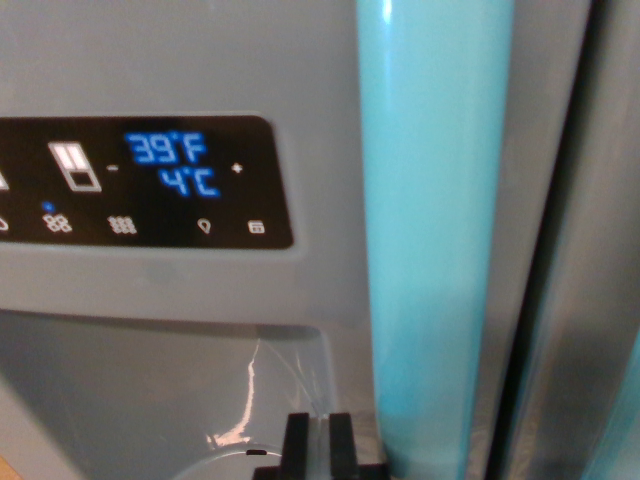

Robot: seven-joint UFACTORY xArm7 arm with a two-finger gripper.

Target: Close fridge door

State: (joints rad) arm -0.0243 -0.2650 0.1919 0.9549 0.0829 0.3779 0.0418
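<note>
One fridge door (180, 60) fills the frame at close range, with its turquoise handle (435, 240) running vertically right of center. A dark seam at the right edge suggests the door is nearly or fully shut; only final seating appears to remain. The gripper (319, 445), bottom center, shows its fingers close together, holding nothing. The control panel (140, 182), left center, reads "39°F" and "4°C".

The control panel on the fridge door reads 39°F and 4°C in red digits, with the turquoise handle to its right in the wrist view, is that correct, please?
Not quite: the digits on the control panel are blue, not red. The wrist view shows it. The rest holds: it reads 39°F and 4°C, and the turquoise handle stands to its right.
</note>
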